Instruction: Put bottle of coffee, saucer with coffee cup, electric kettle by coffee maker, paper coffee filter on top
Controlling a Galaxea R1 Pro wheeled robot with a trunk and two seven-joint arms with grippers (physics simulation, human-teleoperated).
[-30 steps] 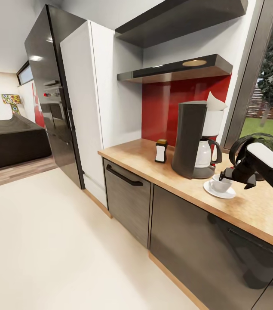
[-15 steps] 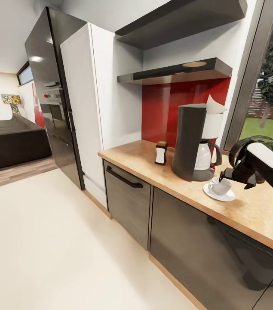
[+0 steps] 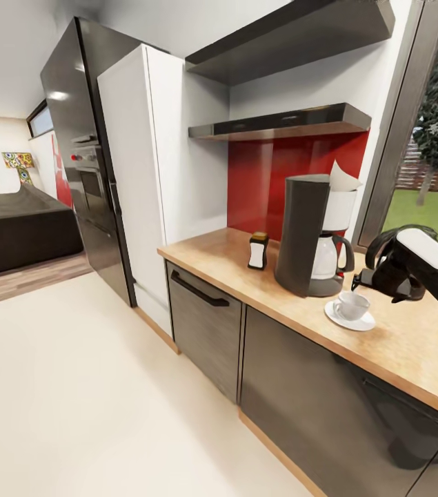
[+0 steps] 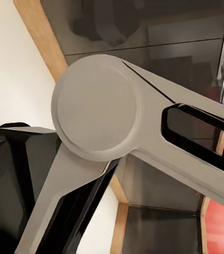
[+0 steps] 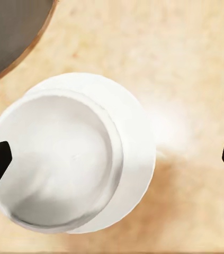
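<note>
Long light-brown speckled countertop (image 3: 412, 345) runs back toward red splashback. Tall dark-grey coffee maker (image 3: 312, 235) upright, carafe handle facing window. Round white saucer (image 3: 350, 316) just beside it; small white cup (image 3: 351, 304) upright on saucer. Right gripper (image 5: 112, 159) above, jaws apart.

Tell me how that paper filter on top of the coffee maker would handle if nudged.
The paper coffee filter looks thin and pointed, so probably floppy and very light. It sits high atop the coffee maker, seemingly unsecured, so a nudge would likely shift it or knock it off.

White coffee cup (image 3: 351, 304) upright on saucer (image 3: 349, 318).
</note>
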